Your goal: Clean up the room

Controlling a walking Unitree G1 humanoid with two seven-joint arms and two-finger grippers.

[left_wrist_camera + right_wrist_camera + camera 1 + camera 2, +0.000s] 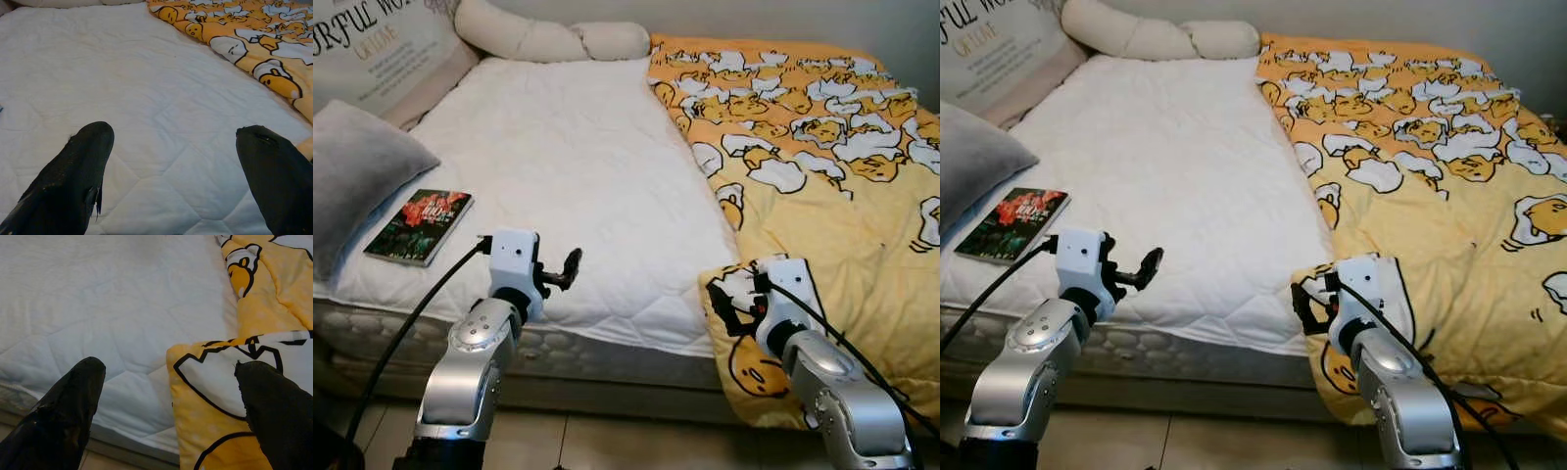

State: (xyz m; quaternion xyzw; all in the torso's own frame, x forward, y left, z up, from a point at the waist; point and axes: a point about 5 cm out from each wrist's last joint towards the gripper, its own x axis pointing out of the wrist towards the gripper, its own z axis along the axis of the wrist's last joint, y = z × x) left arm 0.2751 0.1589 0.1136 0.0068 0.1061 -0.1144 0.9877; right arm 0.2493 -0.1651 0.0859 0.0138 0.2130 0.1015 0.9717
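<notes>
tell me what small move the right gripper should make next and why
Probably ease the right gripper forward and close on the yellow blanket corner. Its fingers are open with that folded corner lying between them at the bed's foot, and the white mattress is still half uncovered.

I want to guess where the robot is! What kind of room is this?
Most likely a bedroom. There is a bed with a white mattress pad, a yellow cartoon duvet pushed to one side, and pillows at the head. A book lies near the edge.
</notes>
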